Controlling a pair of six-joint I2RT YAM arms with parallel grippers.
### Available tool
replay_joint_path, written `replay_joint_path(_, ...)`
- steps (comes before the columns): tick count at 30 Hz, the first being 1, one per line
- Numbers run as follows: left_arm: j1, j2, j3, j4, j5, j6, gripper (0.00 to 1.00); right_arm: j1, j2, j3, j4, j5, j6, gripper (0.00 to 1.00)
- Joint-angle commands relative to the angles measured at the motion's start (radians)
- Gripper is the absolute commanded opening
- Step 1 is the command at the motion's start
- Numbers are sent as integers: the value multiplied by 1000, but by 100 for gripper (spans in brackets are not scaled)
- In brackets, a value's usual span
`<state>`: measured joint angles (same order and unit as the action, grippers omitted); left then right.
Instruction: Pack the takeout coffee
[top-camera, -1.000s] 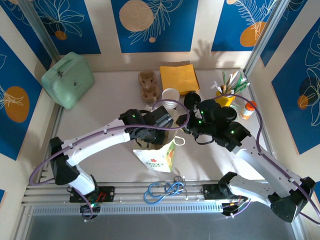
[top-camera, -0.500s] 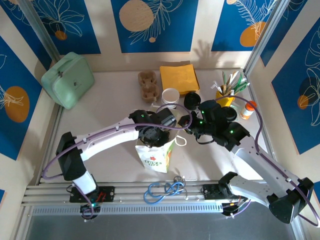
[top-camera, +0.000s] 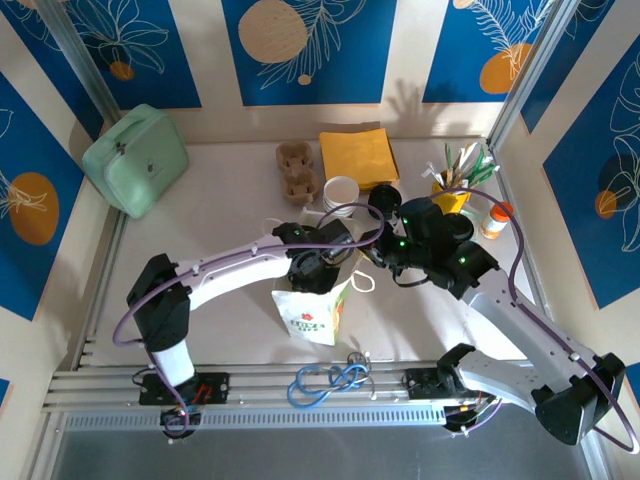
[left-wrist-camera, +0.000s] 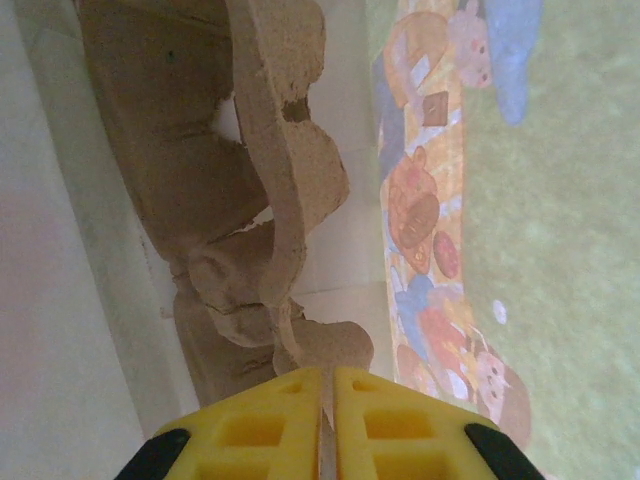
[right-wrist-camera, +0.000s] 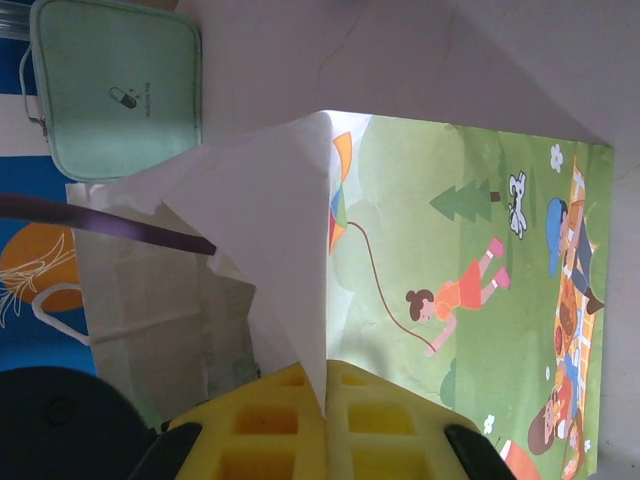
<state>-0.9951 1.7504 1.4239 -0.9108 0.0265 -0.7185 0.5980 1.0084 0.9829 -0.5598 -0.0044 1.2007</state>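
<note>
Right pincer (right-wrist-camera: 327, 392): pinched shut on the top edge of the white printed paper bag (right-wrist-camera: 470, 230), which stands on the counter (top-camera: 215, 215).
Left pincer (left-wrist-camera: 327, 395): closed on the rim of the brown moulded-pulp cup carrier (left-wrist-camera: 220, 190), apparently inside the bag.
Risk: the carrier snagging the bag wall could tear the pinched paper or topple the bag.

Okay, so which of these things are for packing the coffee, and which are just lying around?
For the job: paper bag, cardboard cup carrier, paper cup, black lid, yellow napkins.
Just lying about: green case, orange-capped bottle, blue cord.
</note>
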Motion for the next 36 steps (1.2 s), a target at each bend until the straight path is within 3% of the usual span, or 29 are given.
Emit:
replay_joint_path(1,11,4,-38,16,40,-14,12,-3,3,48,-29,-13,-36,0)
replay_joint_path(25,3,39,-183,232,198,-50,10,1,54,89,-41,-25,-66,0)
replay_joint_path(36,3,102,-195,238,158,-44,9,9,56,100,-45,-26,-73,0)
